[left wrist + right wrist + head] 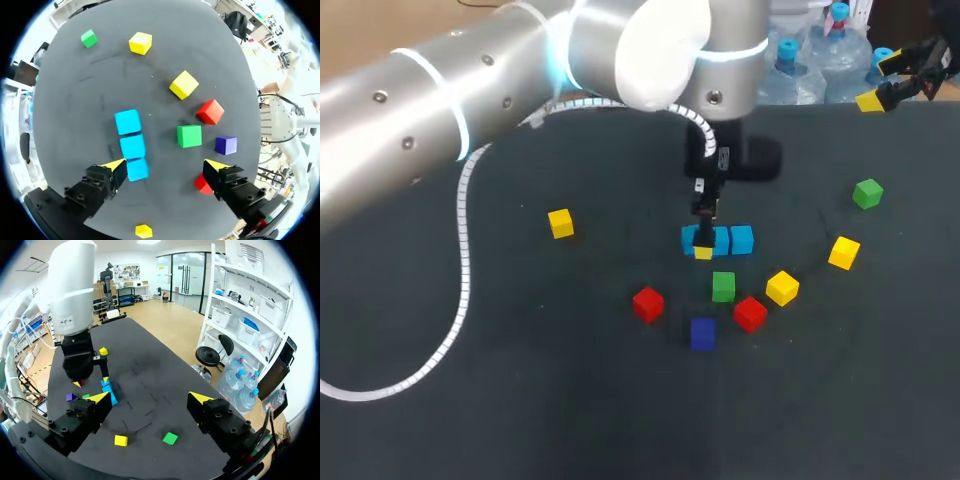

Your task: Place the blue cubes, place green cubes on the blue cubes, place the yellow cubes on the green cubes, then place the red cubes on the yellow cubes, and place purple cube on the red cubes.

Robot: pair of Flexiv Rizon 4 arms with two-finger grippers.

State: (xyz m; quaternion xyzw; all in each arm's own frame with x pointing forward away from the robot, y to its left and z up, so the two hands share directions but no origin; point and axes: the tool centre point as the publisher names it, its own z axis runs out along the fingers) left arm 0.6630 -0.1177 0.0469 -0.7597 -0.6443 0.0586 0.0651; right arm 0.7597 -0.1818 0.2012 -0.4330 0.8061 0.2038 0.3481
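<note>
— Over the middle of the table point(520, 400), what is the left gripper point(164, 169) doing?

— It is hanging above the left end of the row of blue cubes point(133, 145), with its fingers standing wide apart and gripping nothing. One yellow tip is sitting just beside the end cube of that row. The other is partly covering the left red cube point(201, 184).

— How are the blue cubes lying?

— Three of them are lying flat on the table in a line running left to right, each against the next.

— What is sitting around them?

— Just nearer than the row, the near green cube point(723, 286) is standing alone. The purple cube point(702, 333) is lying nearer still, between the left red cube and the right red cube point(750, 313), touching neither. The middle yellow cube point(782, 288) is resting right of the near green cube. The right yellow cube point(844, 252) is lying further right, and the far green cube point(867, 193) is sitting beyond that, towards the far right. The left yellow cube point(560, 223) is lying by itself, well apart to the left of the row.

— And the right gripper point(150, 400)?

— It is hovering at the far right corner of the table, well apart from every cube. Its fingers are also spread wide with nothing between them. Every cube is lying directly on the table.
</note>
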